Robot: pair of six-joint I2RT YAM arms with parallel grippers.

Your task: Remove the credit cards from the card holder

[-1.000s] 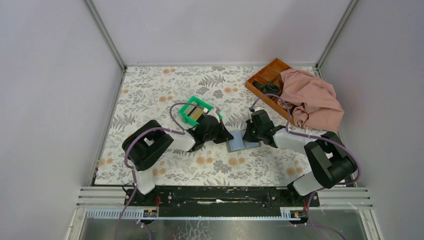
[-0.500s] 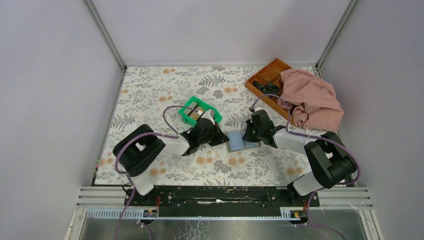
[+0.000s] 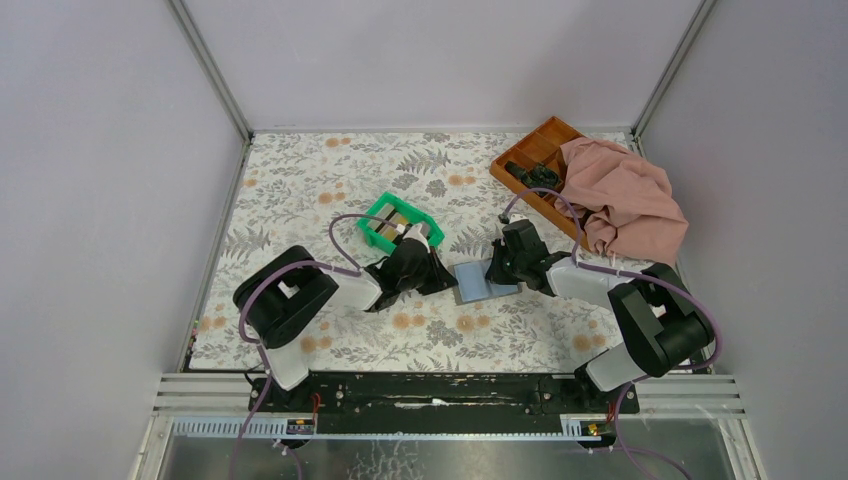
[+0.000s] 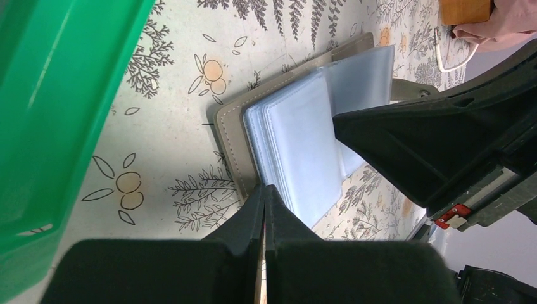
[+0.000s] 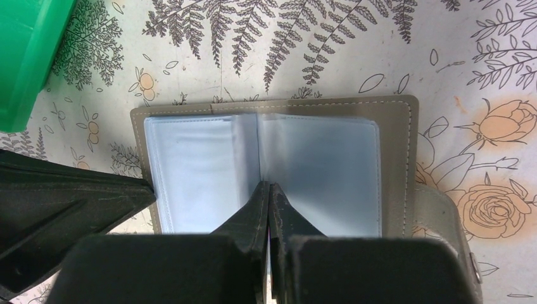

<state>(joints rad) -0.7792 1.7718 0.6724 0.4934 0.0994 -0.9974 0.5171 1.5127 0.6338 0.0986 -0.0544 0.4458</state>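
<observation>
Your left gripper [image 4: 263, 190] is sitting with its black fingers pressed together on nothing, tips touching the sleeve edge of the flat pale blue-grey folding card holder [image 4: 304, 145]. Your right gripper [image 5: 270, 187] is likewise closed tight and empty, pointing at the holder's centre fold. The holder is lying open on the floral-patterned table [image 3: 300, 180] between both arms, near the green plastic bin [image 3: 374, 226].
</observation>
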